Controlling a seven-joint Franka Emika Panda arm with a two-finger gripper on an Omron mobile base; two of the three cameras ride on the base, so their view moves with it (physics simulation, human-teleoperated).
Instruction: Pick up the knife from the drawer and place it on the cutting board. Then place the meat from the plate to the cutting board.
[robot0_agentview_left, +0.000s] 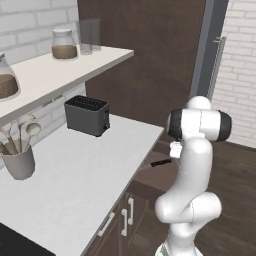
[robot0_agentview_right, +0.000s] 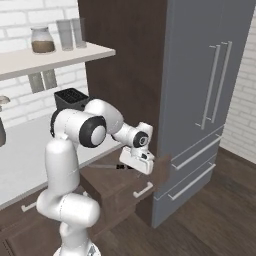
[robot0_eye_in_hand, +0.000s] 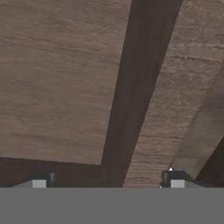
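Note:
The dark brown drawer (robot0_agentview_right: 100, 179) stands pulled out from under the counter, its silver bar handle (robot0_agentview_right: 143, 190) on the front. Inside lies the knife (robot0_agentview_right: 112, 166), thin grey blade pointing left and short black handle toward the right; in the left base view its black handle (robot0_agentview_left: 161, 163) shows in the drawer (robot0_agentview_left: 157, 175). My gripper (robot0_agentview_right: 139, 165) hangs just right of and above the handle, also beside the white forearm (robot0_agentview_left: 175, 151). In the hand view its fingertips (robot0_eye_in_hand: 43, 179) stand wide apart over brown wood, open with nothing between them. Cutting board, meat and plate are out of view.
A black toaster (robot0_agentview_left: 87, 115) sits at the back of the white counter (robot0_agentview_left: 75, 175), a grey holder with utensils (robot0_agentview_left: 19, 160) at the left. Jars stand on the shelf (robot0_agentview_left: 55, 65). A tall grey fridge (robot0_agentview_right: 210, 100) rises right of the drawer.

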